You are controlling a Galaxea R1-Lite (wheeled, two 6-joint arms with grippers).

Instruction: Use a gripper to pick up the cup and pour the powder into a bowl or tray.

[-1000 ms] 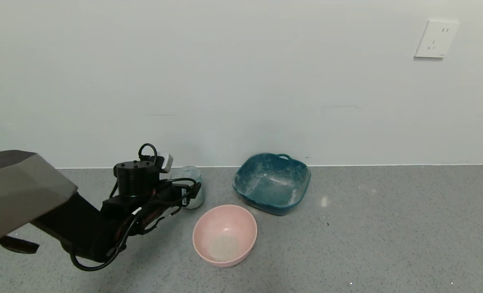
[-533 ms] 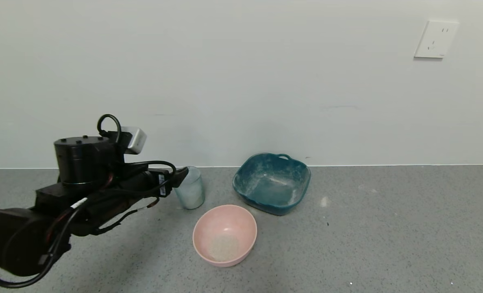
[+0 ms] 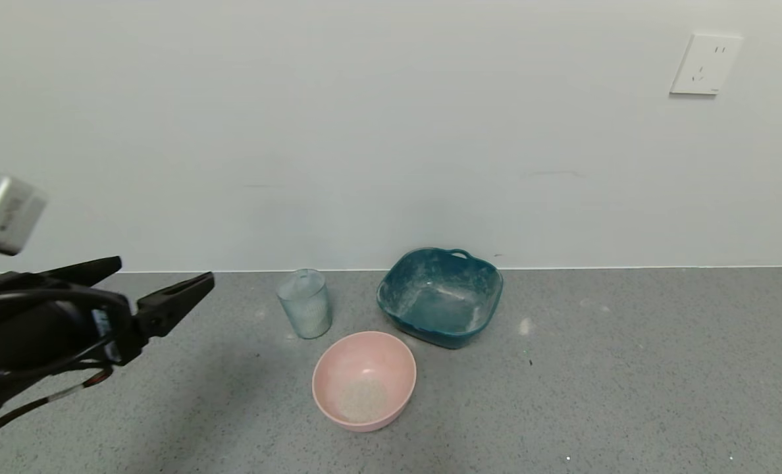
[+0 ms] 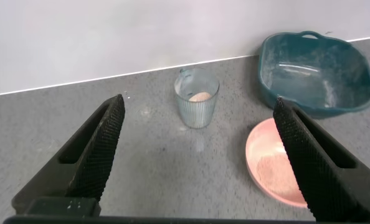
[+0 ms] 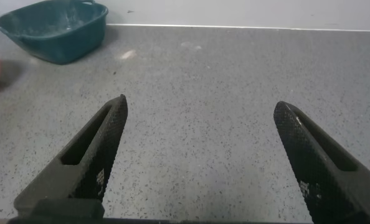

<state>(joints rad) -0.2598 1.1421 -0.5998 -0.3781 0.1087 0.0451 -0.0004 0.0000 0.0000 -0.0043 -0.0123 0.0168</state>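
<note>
The ribbed translucent cup (image 3: 305, 303) stands upright on the grey counter near the wall; it also shows in the left wrist view (image 4: 197, 97). The pale pink bowl (image 3: 363, 379) sits in front of it to the right, with a small patch of whitish powder (image 3: 362, 400) on its bottom; bowl (image 4: 273, 163) and powder (image 4: 279, 172) also show in the left wrist view. My left gripper (image 3: 164, 283) is open and empty, raised at the far left, well away from the cup; its jaws stand wide apart (image 4: 197, 112). My right gripper (image 5: 200, 106) is open over bare counter, out of the head view.
A dark teal squarish dish with handles (image 3: 440, 295), dusted with powder, stands behind the bowl near the wall; it also shows in the right wrist view (image 5: 51, 28). A wall socket (image 3: 705, 63) is high on the right. Grey counter extends to the right.
My left gripper drew back to the left and upward. The cup stays upright where it stood. The bowl and dish have not moved.
</note>
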